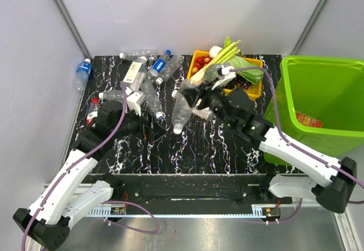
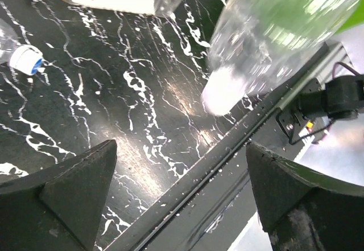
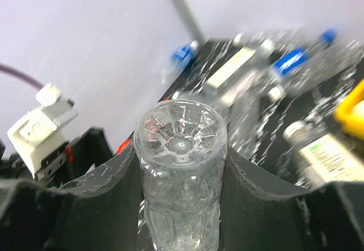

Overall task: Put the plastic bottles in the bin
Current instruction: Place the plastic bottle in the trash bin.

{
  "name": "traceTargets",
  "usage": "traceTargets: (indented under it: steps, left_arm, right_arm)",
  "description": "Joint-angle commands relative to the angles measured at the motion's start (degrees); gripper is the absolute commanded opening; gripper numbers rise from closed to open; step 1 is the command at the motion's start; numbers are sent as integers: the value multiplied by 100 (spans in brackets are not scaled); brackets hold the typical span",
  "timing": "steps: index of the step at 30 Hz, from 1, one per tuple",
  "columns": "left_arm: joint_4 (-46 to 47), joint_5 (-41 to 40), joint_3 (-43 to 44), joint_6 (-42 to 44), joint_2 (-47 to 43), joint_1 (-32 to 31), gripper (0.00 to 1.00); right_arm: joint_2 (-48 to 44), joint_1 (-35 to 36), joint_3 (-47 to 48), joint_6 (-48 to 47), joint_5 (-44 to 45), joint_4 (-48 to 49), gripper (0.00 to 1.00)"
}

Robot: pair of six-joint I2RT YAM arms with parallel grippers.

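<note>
Clamping a clear bottle in the right claw, base end turned toward the wrist camera, with black fingers pressed against either side of the barrel. Held near the middle of the top view, white cap end pointing toward the lower edge of the frame. That end hangs well above the bench. Just left of there, left claw spread wide and grasping nothing, with bare marbled surface below and a blurred cap end, apparently of that bottle, at upper right of its wrist view.

Looks empty, so probably very light, thin-walled and easy to dent. Smooth plastic, likely slippery under hard pads. Best gripped around the straight barrel, never the tapering neck, with just enough squeeze to stop sliding.

Judged as the carry step: needs lifting over the thick rim of the bin at the right of the frame, well apart from the bottle. Risk of popping out if squeezed too hard or swung fast.

Farther out, other bottles strewn at upper left of the bench, a blue-labelled bottle lying off its left edge, and a yellow tray of vegetables at top centre.
</note>
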Motion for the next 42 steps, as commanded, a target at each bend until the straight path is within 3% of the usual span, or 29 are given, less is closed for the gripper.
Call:
traceTargets:
  steps: [1, 6, 11, 16, 24, 31, 34, 38, 42]
  left_arm:
    - [34, -783, 91, 84, -107, -13, 99]
    - [-230, -1655, 188, 66, -45, -13, 99]
    - [-239, -1796, 188, 66, -80, -13, 99]
    - [-300, -2033, 197, 58, -36, -13, 99]
    - [-327, -2209, 206, 58, -27, -13, 99]
    - [-362, -2341, 232, 49, 8, -13, 99]
    - [-371, -2394, 215, 49, -1, -13, 99]
    - [-388, -2446, 223, 49, -1, -13, 99]
    - [-380, -2481, 214, 49, -1, -13, 99]
  right_arm:
    - [-723, -44, 395, -1375, 1471, 271, 34]
    - [-1366, -44, 728, -3122, 2394, 677, 33]
    - [-1665, -44, 1221, -4960, 3054, 860, 34]
    - [-1999, -44, 1300, -6875, 3126, 1879, 33]
    - [-1744, -44, 1951, -9743, 4065, 2337, 40]
    - [-2342, -44, 1319, -9885, 4504, 2206, 43]
    - [-2631, -44, 907, -9860, 4619, 2188, 56]
    - [-2913, -44, 580, -9622, 4707, 2188, 81]
    - [-2923, -44, 553, -9499, 4795, 2188, 89]
